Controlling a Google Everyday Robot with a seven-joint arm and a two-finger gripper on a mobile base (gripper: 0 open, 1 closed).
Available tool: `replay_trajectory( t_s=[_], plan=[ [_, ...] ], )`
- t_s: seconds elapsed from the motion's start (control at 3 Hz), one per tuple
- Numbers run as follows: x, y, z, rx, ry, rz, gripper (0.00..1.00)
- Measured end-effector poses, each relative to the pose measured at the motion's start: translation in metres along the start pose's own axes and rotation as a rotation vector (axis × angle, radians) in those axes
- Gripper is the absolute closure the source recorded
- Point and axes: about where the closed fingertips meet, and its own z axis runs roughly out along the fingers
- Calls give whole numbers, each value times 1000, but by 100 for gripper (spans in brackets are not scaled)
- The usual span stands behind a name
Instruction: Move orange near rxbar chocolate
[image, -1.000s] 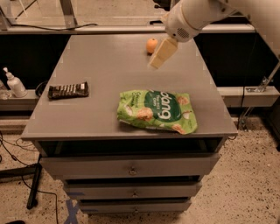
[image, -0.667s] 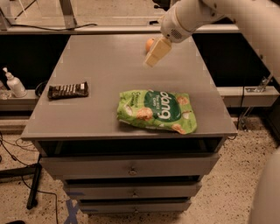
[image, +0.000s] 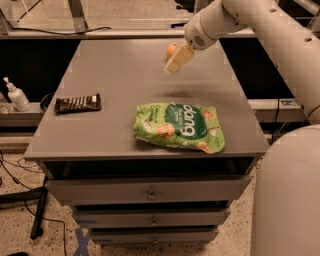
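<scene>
Pump bottle (image: 16, 95): on a ledge left of the bench (image: 115, 70).
Rxbar chocolate (image: 77, 103): flat, near the bench's left edge.
Orange (image: 171, 49): far side of the bench, well apart from the bar.
Green snack bag (image: 179, 127): near the front edge.
Tool (image: 179, 58): just in front of the orange, partly covering it; apart or together cannot be told.

tbl (image: 125, 70): matt grey, smooth | bag (image: 180, 127): glossy plstc | jaws by orange (image: 171, 49): matt cream plstc
</scene>
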Motion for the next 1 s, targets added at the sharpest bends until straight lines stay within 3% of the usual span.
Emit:
replay_trajectory(
  t_s=[1.0],
  plan=[
    [47, -58, 11, 98, -88, 99, 0]
  ],
)
